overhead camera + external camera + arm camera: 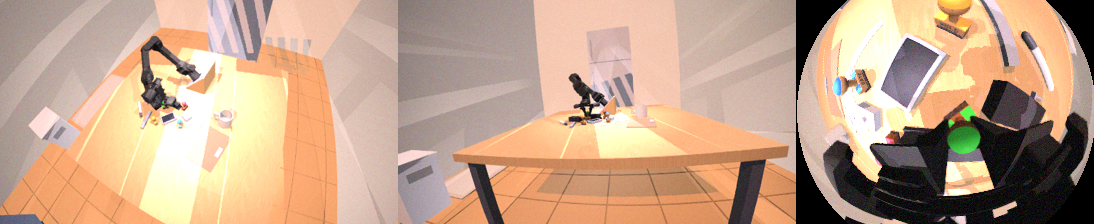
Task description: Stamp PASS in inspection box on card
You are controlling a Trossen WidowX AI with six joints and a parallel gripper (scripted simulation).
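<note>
My gripper (163,102) (587,114) (958,120) is low over the table and shut on the green-knobbed stamp (962,140) (162,102), whose knob shows between the fingers in the wrist view. The ink pad (168,118) (912,71) (594,120), a dark rectangle in a white frame, lies just in front of the gripper. A small white card (186,117) (863,116) lies to the right of the pad. I cannot read any stamp's label.
A red-knobbed stamp (184,105), a yellow-knobbed stamp (153,119) (953,10) and a blue-knobbed stamp (179,122) (849,84) stand around the pad. A marker lies to the left. A mug (225,118) (640,110), a brown mat (212,138) and a wedge-shaped board (204,81) stand to the right.
</note>
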